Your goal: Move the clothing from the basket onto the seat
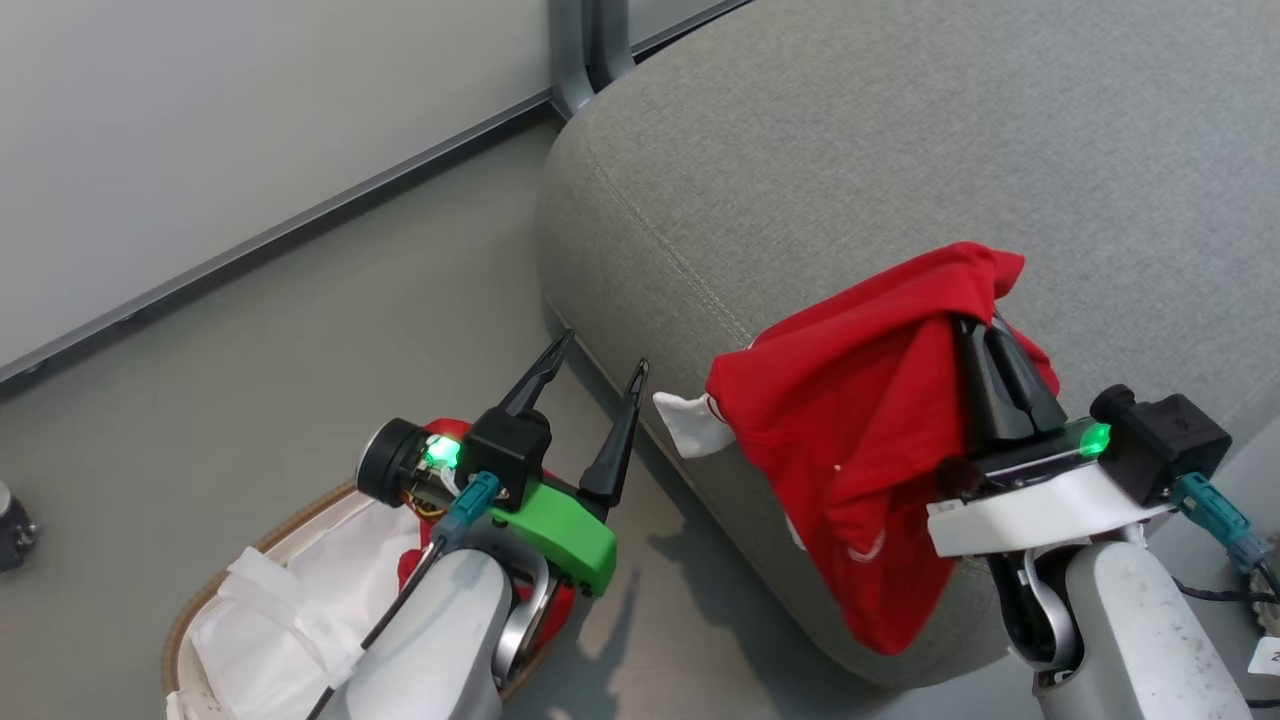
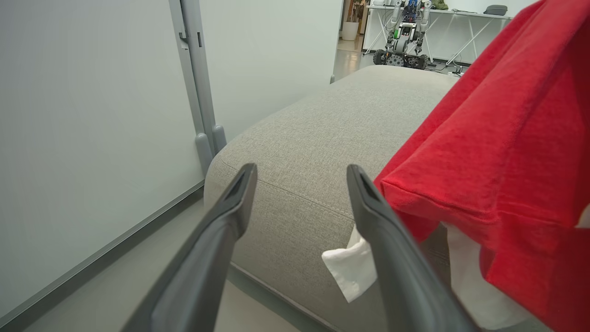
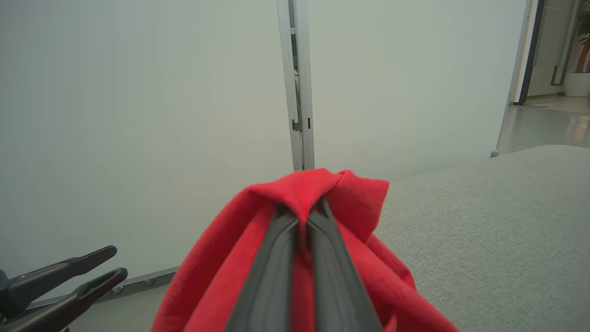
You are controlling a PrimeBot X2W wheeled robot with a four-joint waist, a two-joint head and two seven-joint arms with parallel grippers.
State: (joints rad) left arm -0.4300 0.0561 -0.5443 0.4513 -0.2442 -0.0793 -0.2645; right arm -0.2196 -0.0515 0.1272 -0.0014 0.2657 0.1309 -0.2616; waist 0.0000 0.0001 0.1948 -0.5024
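Nearest the robot, the basket [image 1: 300, 515] sits on the floor with its white liner [image 1: 270, 610] rumpled and some red cloth [image 1: 410, 565] left inside, partly hidden by the left arm. Above it the left pincer [image 1: 602, 352] hangs wide open and empty, touching nothing, its tips near the sofa's front edge. Further out, the right pincer [image 3: 302, 210] is closed tight on a pinched fold of a red garment [image 1: 850, 430], which drapes from the tips over the front corner of the sofa [image 1: 850, 150], a white part dangling at its left. The cloth looks light, soft and limp, neither slippery nor fragile; it should sag wherever it is lifted, so a bunched fold near the middle seems the best hold. Behind the sofa stands a pale wall [image 1: 200, 120].
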